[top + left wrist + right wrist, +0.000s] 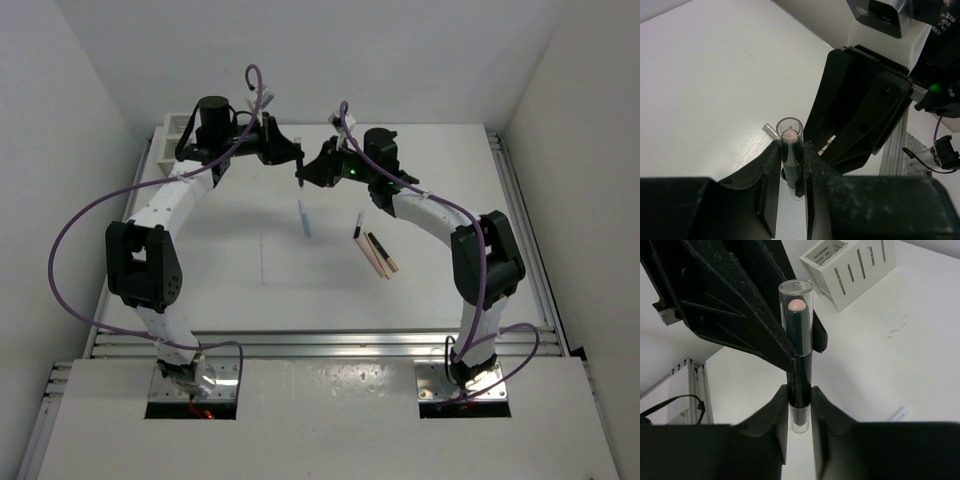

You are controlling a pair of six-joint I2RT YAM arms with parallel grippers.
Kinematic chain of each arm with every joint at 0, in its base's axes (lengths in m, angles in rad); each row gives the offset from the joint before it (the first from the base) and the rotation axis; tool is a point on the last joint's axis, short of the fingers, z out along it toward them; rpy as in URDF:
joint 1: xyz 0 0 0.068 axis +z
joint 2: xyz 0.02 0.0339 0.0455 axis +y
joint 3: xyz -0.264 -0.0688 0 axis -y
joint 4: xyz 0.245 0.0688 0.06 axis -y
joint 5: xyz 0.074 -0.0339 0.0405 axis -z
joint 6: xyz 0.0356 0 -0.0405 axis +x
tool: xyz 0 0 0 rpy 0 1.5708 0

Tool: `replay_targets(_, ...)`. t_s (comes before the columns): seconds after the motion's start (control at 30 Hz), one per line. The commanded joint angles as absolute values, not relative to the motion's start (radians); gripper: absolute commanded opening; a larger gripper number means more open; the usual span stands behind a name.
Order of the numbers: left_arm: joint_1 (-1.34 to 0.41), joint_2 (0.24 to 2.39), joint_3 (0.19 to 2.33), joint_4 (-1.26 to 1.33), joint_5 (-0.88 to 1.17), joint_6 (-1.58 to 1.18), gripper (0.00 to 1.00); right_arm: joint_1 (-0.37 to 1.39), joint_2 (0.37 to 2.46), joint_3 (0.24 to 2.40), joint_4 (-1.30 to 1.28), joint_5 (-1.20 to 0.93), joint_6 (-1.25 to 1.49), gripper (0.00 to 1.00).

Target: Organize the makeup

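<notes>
one stick caught between both grippers, five lying loose

the two arms meet nose to nose over the far part of the table (200,250). between them hangs a black stick (800,340) with a clear cap and a peach tip showing inside. the right gripper (800,395) has its jaws clamped on the stick's lower body, cap end pointing away from it. the left gripper (791,152) has its jaws pressed against both sides of the same stick just under the cap, so both seem to grip it at once, which reads to me as a hand-over in mid-air

down on the table, on the near side of the jaws, lie a light blue stick (304,218) almost beneath them, and off toward the right gripper's side two peach-pink sticks and two more black sticks (382,252). the white slatted box (850,270) stands beyond the left jaws, well apart from the stick

i'd judge the job barely begun: no makeup shows in the box, though i can't see all of it, and six sticks are left to place
</notes>
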State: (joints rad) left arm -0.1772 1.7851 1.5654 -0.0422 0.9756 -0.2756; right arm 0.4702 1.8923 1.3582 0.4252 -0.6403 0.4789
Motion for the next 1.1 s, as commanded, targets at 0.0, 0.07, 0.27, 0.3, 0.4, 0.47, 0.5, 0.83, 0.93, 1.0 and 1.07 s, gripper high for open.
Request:
replay_targets(0.0, -0.183, 1.798, 1.580, -0.002, 0.945, -0.258, 0.00, 0.482, 1.879, 1.391, 0.466, -0.673, 0.472, 0.25)
replay_targets(0.07, -0.183, 1.807, 1.595, -0.026, 0.930, -0.230, 0.00, 0.477, 1.879, 1.385, 0.440, -0.651, 0.453, 0.64)
replay_targets(0.27, -0.060, 1.891, 1.770, -0.090, 0.757, -0.134, 0.00, 0.436, 1.855, 1.373, 0.321, -0.538, 0.403, 1.00)
replay_targets(0.3, -0.014, 1.908, 1.837, -0.101, 0.720, -0.083, 0.00, 0.428, 1.844, 1.358, 0.315, -0.503, 0.406, 1.00)
replay_targets(0.4, 0.050, 1.975, 1.913, -0.048, 0.516, 0.001, 0.00, 0.394, 1.800, 1.310, 0.292, -0.457, 0.396, 1.00)
replay_targets(0.47, 0.107, 2.003, 1.937, 0.035, 0.382, 0.027, 0.00, 0.374, 1.790, 1.286, 0.256, -0.451, 0.342, 1.00)
replay_targets(0.5, 0.126, 2.019, 1.937, 0.084, 0.349, 0.038, 0.00, 0.371, 1.787, 1.284, 0.220, -0.442, 0.330, 1.00)
replay_targets(0.83, 0.212, 2.278, 2.035, 0.392, 0.223, 0.175, 0.00, 0.341, 1.760, 1.253, 0.031, -0.319, 0.210, 1.00)
replay_targets(0.93, 0.221, 2.324, 2.048, 0.393, 0.201, 0.175, 0.00, 0.333, 1.758, 1.252, -0.023, -0.290, 0.193, 1.00)
replay_targets(1.0, 0.221, 2.333, 2.048, 0.393, 0.224, 0.166, 0.00, 0.336, 1.753, 1.249, -0.055, -0.275, 0.180, 1.00)
replay_targets(1.07, 0.221, 2.333, 2.016, 0.393, 0.233, 0.153, 0.00, 0.333, 1.746, 1.241, -0.072, -0.256, 0.170, 1.00)
